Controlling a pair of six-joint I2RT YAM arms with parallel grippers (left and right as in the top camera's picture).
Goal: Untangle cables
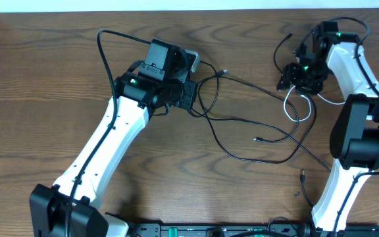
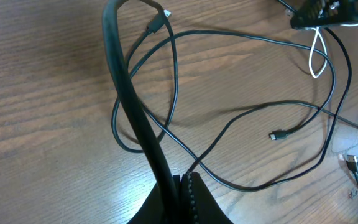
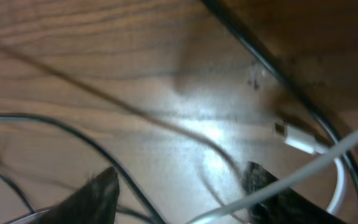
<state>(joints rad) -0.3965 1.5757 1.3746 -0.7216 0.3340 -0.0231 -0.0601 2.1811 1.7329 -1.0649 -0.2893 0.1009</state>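
Several thin black cables (image 1: pixel 242 122) lie looped over each other on the wooden table between my two arms, with small plug ends (image 1: pixel 256 139) lying loose. A short white cable (image 1: pixel 293 105) loops just below my right gripper (image 1: pixel 287 79). In the right wrist view that gripper (image 3: pixel 179 193) stands open, low over the table, and the white cable (image 3: pixel 303 174) and a black cable (image 3: pixel 123 177) cross the gap between its fingers. My left gripper (image 2: pixel 185 186) is shut, and a thin black cable (image 2: pixel 241 183) runs into its tip. From above, the left gripper (image 1: pixel 191 102) sits at the left end of the tangle.
A thick black arm wire (image 2: pixel 129 93) arches across the left wrist view in front of the cables. A white plug (image 3: pixel 297 138) lies by the right fingers. The right arm's body (image 1: pixel 357 138) stands at the right, and the table's far edge (image 1: pixel 189 9) is well beyond both grippers.
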